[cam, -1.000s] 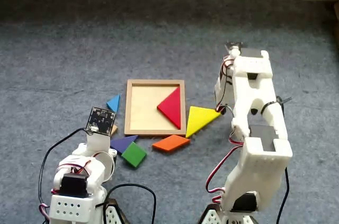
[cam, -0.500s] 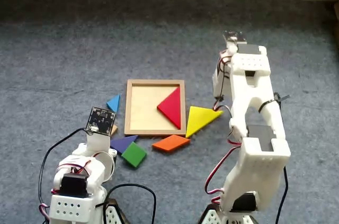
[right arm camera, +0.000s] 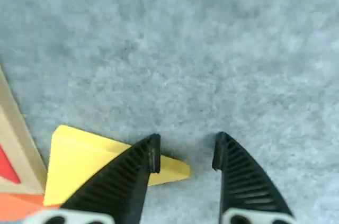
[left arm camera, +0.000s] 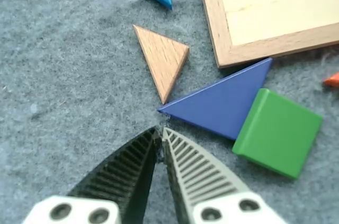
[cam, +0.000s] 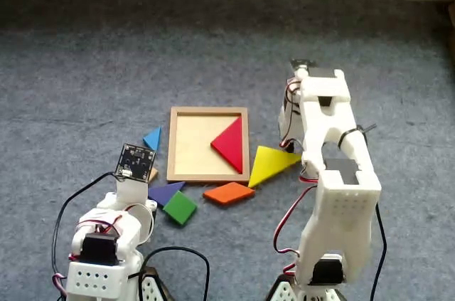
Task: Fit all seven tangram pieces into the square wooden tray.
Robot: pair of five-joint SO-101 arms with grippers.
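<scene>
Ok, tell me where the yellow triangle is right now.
In the high view the yellow triangle lies on the carpet just right of the wooden tray, beside the orange piece; the open right pincer hangs over its pointed tip.

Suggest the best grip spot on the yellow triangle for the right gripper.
Probably the narrow tip pointing away from the tray, from above. The yellow triangle lies flat on the carpet, and that tip sits by the open right gripper; the wide end looks too broad.
</scene>
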